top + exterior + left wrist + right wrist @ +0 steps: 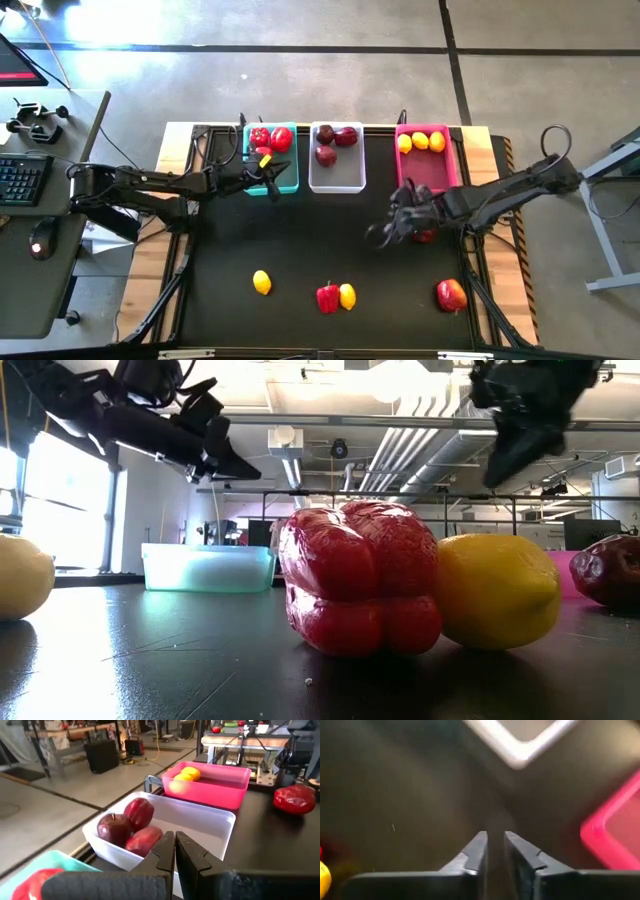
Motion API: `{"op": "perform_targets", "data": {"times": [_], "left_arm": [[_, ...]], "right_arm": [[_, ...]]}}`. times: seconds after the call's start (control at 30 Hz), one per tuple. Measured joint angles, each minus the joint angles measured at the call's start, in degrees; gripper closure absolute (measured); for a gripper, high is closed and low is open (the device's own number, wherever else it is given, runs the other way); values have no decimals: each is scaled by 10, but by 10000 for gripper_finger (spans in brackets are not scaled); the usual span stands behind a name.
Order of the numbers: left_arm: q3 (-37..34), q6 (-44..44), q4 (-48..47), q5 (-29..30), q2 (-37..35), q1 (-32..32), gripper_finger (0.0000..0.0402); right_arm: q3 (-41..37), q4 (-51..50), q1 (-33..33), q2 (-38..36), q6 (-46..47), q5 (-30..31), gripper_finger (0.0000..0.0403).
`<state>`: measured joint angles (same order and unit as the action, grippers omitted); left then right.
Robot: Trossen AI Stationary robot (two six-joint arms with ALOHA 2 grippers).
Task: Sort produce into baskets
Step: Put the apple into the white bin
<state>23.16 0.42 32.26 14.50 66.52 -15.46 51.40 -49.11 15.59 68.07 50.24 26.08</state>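
Table: black mat (300, 240) on a wooden bench, concrete floor around it, a desk with a keyboard (22, 180) at the left side.
Baskets: three in a row at the far edge, so both arms can reach them; the teal basket (285, 183) holds red peppers, the white basket (338, 180) holds three dark maroon fruits (129, 825), the pink basket (430, 172) holds lemons (420, 141).
Loose produce: a lemon (262, 283) alone near the front, a red pepper (327, 297) touching a second lemon (347, 295), a red fruit (451, 294) at the front right, and one more red piece (425, 236) partly hidden under the right arm (I cannot tell which kind).
Left gripper (174, 851): closed on nothing, at the near edge of the teal basket, pointing toward the white one; probably between two picks.
Right gripper (494, 851): fingers only a little apart, empty, well above the bare mat in front of the white and pink baskets.
Progress: about half is sorted, by my judgement.
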Motion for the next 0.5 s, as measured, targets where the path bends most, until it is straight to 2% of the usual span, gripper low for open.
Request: {"op": "perform_targets", "data": {"times": [0.17, 0.33, 0.5], "left_arm": [[0, 27, 7, -3, 0, -1, 401], [0, 16, 7, -4, 0, -3, 401], [0, 17, 7, -4, 0, -3, 401]], "right_arm": [[27, -120, 31, 41, 160, -29, 256], [41, -214, 9, 61, 387, -141, 169], [41, -267, -22, 61, 497, -199, 122]]}}
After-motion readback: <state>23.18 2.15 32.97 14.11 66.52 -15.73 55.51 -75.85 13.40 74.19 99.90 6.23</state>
